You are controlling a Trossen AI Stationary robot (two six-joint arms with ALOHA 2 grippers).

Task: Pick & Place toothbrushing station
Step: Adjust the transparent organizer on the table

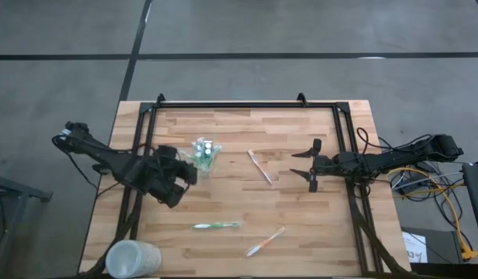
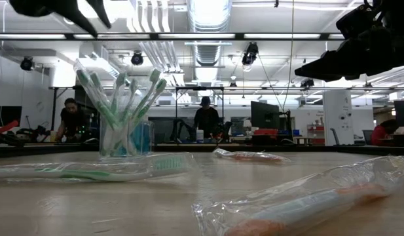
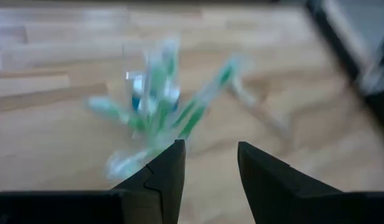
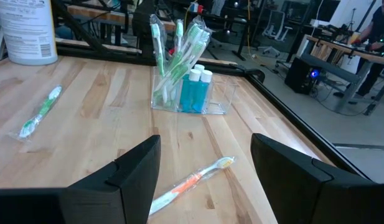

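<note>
Beside holder (image 1: 205, 154): left gripper (image 1: 179, 180); loose toothbrushes (image 1: 217, 225) nearby.

The left wrist view is blurred: the toothbrushing station (image 3: 155, 102) shows only as smeared green and blue. In the low view the wrapped toothbrush (image 2: 300, 203) nearest the camera is out of focus and cut by the bottom edge. The white tub (image 1: 132, 260) is cropped at the high view's bottom edge.
</note>
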